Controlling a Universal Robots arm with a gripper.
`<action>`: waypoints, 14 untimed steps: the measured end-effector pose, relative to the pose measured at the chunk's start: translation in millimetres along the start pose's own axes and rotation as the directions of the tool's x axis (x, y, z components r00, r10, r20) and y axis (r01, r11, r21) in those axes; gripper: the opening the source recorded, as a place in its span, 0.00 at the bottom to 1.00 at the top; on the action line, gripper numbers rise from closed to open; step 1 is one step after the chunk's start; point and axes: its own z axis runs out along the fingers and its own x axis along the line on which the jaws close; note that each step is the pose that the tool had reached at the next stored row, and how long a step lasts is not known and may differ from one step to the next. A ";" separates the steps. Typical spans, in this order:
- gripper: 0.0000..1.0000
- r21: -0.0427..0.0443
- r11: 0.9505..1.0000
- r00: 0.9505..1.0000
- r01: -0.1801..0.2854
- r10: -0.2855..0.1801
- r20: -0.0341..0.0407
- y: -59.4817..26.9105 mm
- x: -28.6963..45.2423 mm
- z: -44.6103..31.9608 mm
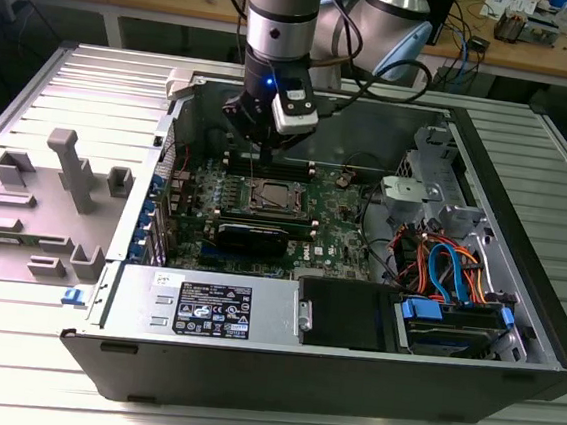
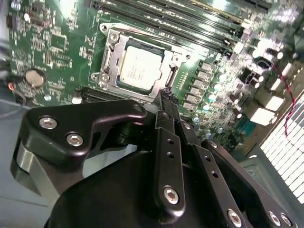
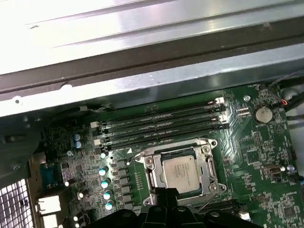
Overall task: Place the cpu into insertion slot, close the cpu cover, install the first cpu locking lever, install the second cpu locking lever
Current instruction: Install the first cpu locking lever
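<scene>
In the exterior view, an open case [image 1: 347, 389] lies on the slatted tabletop [image 1: 5, 387]. A grey fixture [image 1: 59, 196] sits beside it toward the tabletop's edge on the exterior view's left. The arm reaches down into the case, and its end effector [image 1: 267, 159] hangs just past the far side of the slot [image 1: 255, 192] on the green board [image 1: 336, 243]. The cpu [image 1: 273, 197] sits in the slot. A power supply [image 1: 204, 310] runs along the case's near wall, and a drive bay with blue cables [image 1: 452, 289] fills the corner on the exterior view's right.

In the second wrist view, we see the end effector's black fingers [image 2: 166, 137] drawn together at the tips, with nothing visible between them. The tips are just beside the slot's rim. The cover [image 2: 110, 57] lies flat around the cpu, framing its silver top. Memory slots [image 2: 190, 19] run beyond it, with a coin cell [image 2: 34, 77] and a red wire [image 2: 289, 109] off to either side.

In the first wrist view, the cpu sits inside the cover's window, and a thin wire lever [image 3: 207, 203] juts out near the fingertips. The case wall [image 3: 142, 80] rises behind the memory slots.
</scene>
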 end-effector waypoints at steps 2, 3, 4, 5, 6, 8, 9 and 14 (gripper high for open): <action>0.11 -0.001 0.998 0.998 0.060 -0.060 0.000 0.0 0.0 0.1; 0.11 -0.001 0.996 0.996 0.090 -0.090 0.000 0.0 0.0 0.2; 0.11 -0.001 0.994 0.994 0.110 -0.110 0.000 0.0 0.0 0.3; 0.11 -0.001 0.992 0.992 0.123 -0.123 0.000 -0.1 0.1 0.4; 0.11 -0.001 0.991 0.991 0.135 -0.135 0.000 -0.1 0.1 0.5; 0.11 -0.002 0.988 0.988 0.155 -0.155 0.000 -0.2 1.3 0.8; 0.11 -0.002 0.988 0.988 0.156 -0.156 0.000 -0.5 3.5 1.0; 0.11 -0.002 0.988 0.988 0.156 -0.156 0.006 -3.9 24.5 1.3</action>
